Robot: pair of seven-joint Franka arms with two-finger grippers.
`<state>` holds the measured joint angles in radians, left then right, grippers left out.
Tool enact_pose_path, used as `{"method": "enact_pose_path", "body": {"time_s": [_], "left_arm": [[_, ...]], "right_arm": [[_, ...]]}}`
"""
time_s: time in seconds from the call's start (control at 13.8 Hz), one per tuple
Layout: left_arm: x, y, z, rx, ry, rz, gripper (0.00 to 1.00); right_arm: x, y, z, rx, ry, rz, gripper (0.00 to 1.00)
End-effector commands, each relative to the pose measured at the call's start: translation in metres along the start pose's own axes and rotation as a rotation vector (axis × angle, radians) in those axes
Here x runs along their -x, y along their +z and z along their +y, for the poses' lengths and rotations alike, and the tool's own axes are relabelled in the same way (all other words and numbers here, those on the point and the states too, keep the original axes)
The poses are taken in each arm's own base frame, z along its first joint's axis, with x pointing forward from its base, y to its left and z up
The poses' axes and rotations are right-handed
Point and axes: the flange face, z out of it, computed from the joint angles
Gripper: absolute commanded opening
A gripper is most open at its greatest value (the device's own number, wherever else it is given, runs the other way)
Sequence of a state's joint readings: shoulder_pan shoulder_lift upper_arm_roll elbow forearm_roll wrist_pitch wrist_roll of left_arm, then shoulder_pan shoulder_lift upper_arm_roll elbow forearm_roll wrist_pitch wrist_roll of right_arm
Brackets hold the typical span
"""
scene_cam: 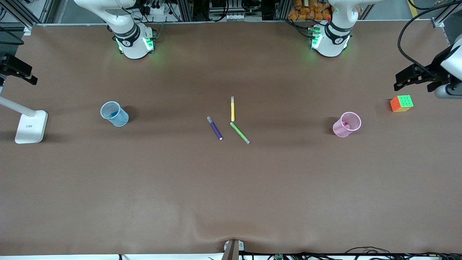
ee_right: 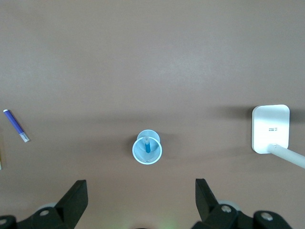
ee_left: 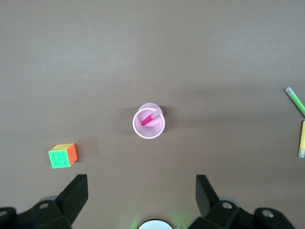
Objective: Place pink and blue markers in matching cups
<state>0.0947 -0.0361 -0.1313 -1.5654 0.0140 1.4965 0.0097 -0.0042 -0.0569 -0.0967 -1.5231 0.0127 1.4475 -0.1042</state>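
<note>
Pink marker [ee_left: 149, 119] in pink cup [ee_left: 148, 125]; blue marker [ee_right: 147, 144] in blue cup [ee_right: 147, 150].
Left end effector [ee_left: 142, 198], right end effector [ee_right: 141, 198]: released, empty, high over cups; best kept clear of rims.

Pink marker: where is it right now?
The pink marker stands inside the pink cup, toward the left arm's end of the table, with the puzzle cube as its nearest neighbour; the left wrist view looks straight down on it.

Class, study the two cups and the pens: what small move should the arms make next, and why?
Probably none beyond staying parked: the pink marker already stands in the pink cup and the blue marker in the blue cup. Both tools, left and right, are open, high over their cups.
</note>
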Motion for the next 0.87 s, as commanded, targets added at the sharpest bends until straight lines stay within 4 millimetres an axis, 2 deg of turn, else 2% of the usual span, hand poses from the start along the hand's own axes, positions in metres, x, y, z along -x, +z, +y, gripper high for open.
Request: {"method": "enact_pose_path", "body": {"time_s": [0.0,0.14,0.58,0.8], "left_arm": [[0.032,-0.020,0.006,-0.009,-0.005,0.017,1.00],[0.042,-0.019,0.002,-0.010,-0.013,0.008,1.00],[0.034,-0.010,-0.001,-0.011,-0.019,-0.015,1.00],[0.036,-0.009,-0.002,-0.017,-0.029,-0.039,1.00]], "right_arm": [[0.004,-0.004,-0.001,-0.010,-0.012,0.000,1.00],[0.004,-0.004,-0.001,-0.005,-0.011,0.001,1.00],[0.004,-0.001,-0.006,0.002,-0.018,-0.008,1.00],[0.004,-0.002,-0.007,0.002,-0.021,-0.006,1.00]]}}
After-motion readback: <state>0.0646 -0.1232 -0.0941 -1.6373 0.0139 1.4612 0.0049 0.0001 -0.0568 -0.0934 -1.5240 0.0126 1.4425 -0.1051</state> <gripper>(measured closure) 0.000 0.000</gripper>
